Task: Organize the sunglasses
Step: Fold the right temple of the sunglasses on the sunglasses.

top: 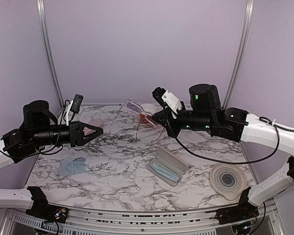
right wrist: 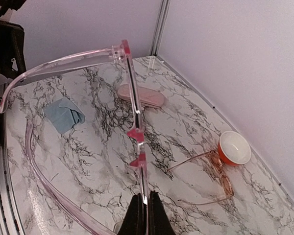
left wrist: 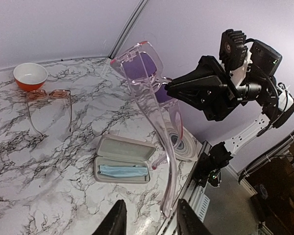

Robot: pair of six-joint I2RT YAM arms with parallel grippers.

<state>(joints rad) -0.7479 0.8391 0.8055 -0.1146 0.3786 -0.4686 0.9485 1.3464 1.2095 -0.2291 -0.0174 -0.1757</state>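
Currently the right gripper point(right wrist: 146, 208) is clamped on the front of the pale sunglasses point(left wrist: 143, 63), holding them above the table point(left wrist: 49, 161), while the left gripper point(left wrist: 152, 214) stands partly open just short of one temple tip and the orange-tinted sunglasses point(left wrist: 49, 95) lie beside the bowl point(left wrist: 30, 76).

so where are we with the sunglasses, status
Right gripper shut on the clear-pink sunglasses, held in the air. Left gripper open just short of one temple tip, not clamped. Orange-lens pair lying on table by bowl. Nothing in the way.
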